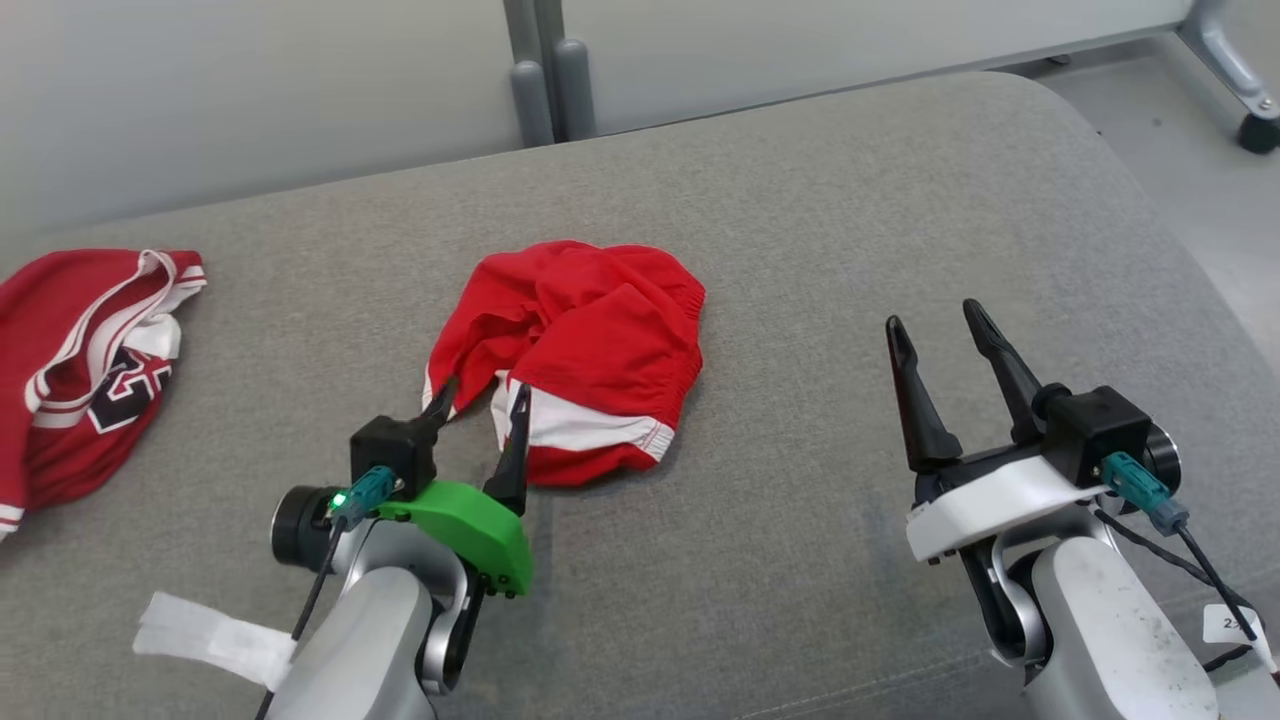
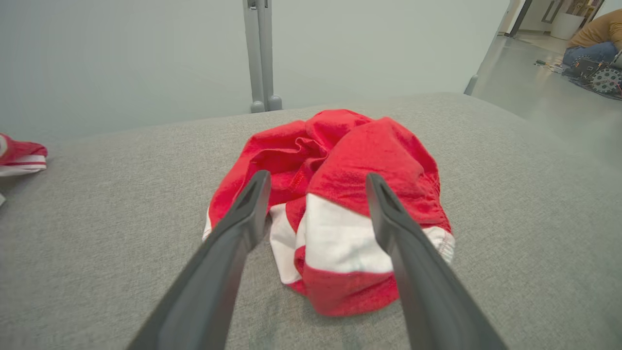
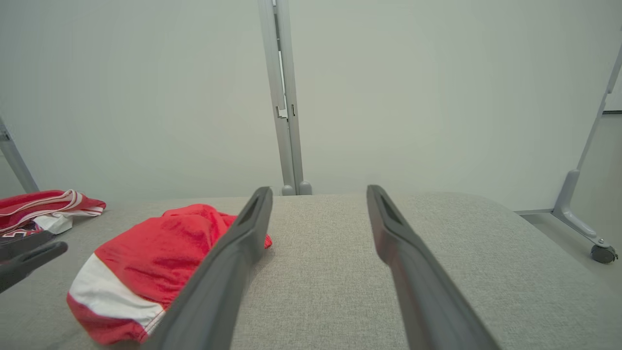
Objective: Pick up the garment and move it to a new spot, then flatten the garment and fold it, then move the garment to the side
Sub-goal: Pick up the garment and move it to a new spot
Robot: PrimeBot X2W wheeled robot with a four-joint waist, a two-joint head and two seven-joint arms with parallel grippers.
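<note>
The garment (image 1: 590,330) is a crumpled pair of red shorts with white bands, lying in a heap on the middle of the grey cushion (image 1: 800,230). My left gripper (image 1: 483,390) is open at the heap's near-left edge, its fingertips over the white-banded fabric, nothing pinched. In the left wrist view the garment (image 2: 350,160) lies between and beyond the open left gripper (image 2: 317,179). My right gripper (image 1: 932,316) stands open over bare cushion, well to the right of the garment. The right wrist view has the garment (image 3: 146,253) at lower left of the open right gripper (image 3: 318,190).
A second red garment with white stripes and a dark emblem (image 1: 80,370) lies at the cushion's left edge. A grey partition post (image 1: 545,70) stands behind. The cushion's rounded right edge drops to the floor, where a caster wheel (image 1: 1258,130) stands. A person (image 2: 593,34) sits far off.
</note>
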